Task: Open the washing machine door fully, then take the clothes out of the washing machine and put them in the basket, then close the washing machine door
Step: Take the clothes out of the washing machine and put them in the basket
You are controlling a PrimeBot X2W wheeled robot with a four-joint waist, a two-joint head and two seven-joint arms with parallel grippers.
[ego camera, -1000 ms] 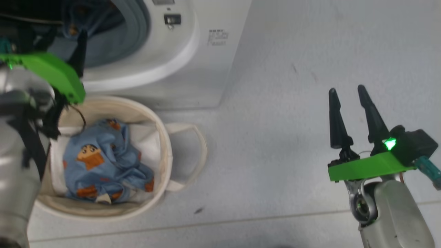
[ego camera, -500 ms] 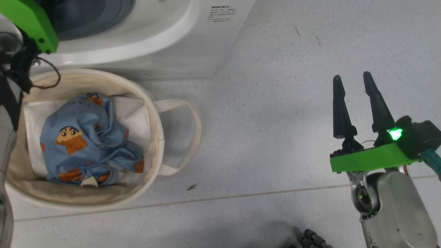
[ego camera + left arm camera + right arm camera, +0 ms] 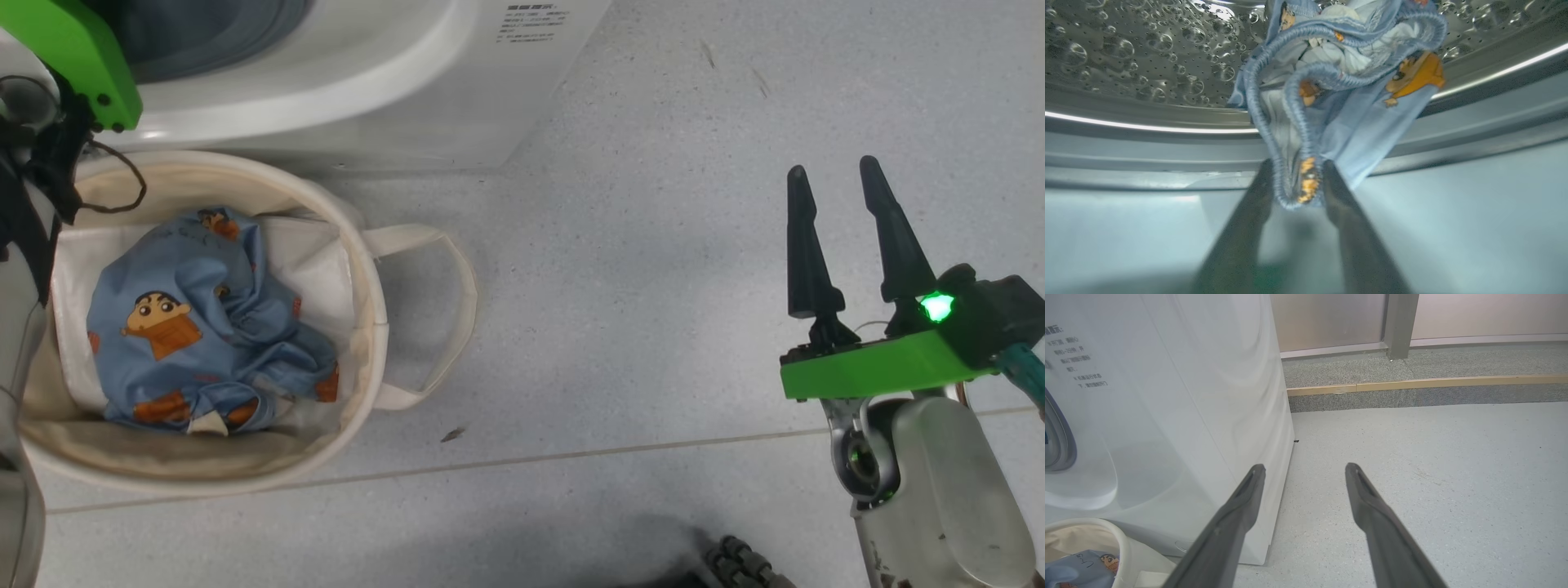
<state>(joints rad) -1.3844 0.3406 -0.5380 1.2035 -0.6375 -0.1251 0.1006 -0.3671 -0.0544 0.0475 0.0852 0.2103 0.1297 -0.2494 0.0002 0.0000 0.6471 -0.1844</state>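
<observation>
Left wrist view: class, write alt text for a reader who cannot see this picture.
The left gripper pinches the ribbed hem of a soft blue fabric garment printed with orange figures between its two dark fingers. The garment trails from a dimpled perforated steel drum across the grey seal of the drum mouth.

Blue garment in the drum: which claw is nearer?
Left. The left claw straddles the hanging edge of the blue garment; the right claw is open over the floor, beside the washing machine.

Downward head, right wrist: shared basket (image 3: 163,482)
</observation>
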